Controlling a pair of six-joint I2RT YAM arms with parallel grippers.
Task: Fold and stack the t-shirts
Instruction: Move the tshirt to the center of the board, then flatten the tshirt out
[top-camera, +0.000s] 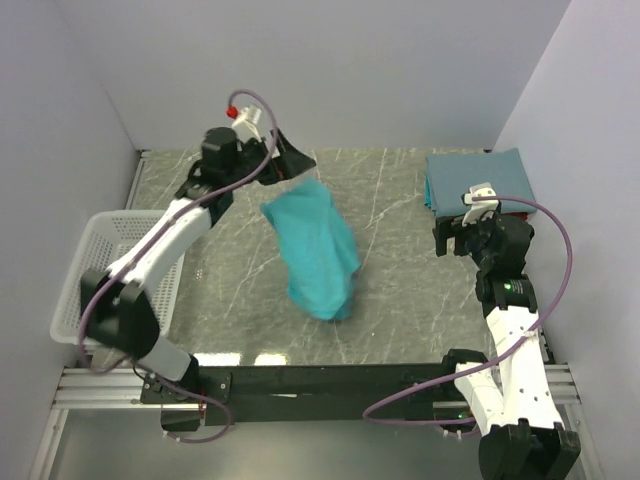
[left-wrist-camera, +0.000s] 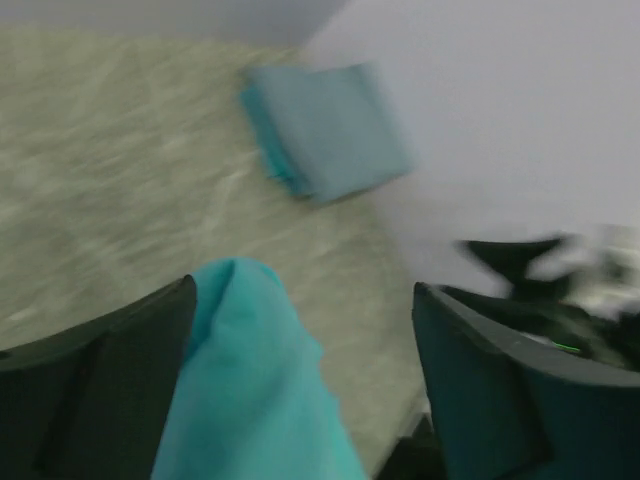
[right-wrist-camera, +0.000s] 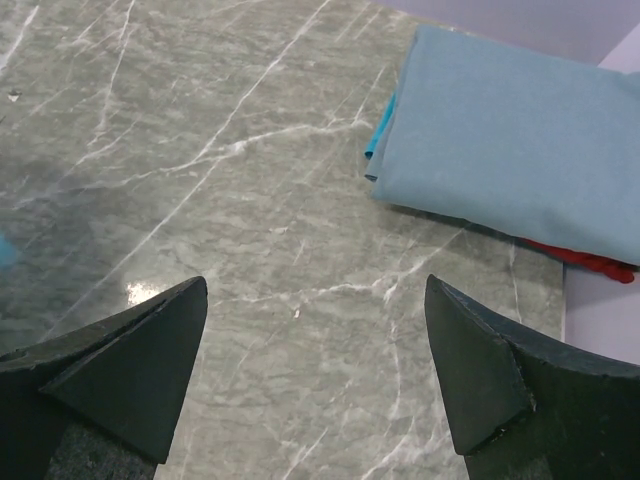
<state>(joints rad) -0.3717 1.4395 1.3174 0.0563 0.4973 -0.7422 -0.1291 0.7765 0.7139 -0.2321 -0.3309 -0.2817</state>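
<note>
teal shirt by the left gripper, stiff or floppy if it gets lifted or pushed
Probably very floppy: the teal shirt sags in loose folds by the left gripper, holding no flat shape. Likely light, as the cloth looks thin. Pushed across the table, it would probably bunch up rather than slide whole.

Left wrist view motion-blurred — teal t-shirt (left-wrist-camera: 250, 400) cut off below.

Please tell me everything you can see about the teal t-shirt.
The teal t-shirt is soft, bright turquoise cloth, unfolded and bunched into a long crumpled drape. Its top hangs by the left gripper, against one finger of the wide-apart jaws; its lower end seems to reach the marbled table. Nothing else touches it.
</note>
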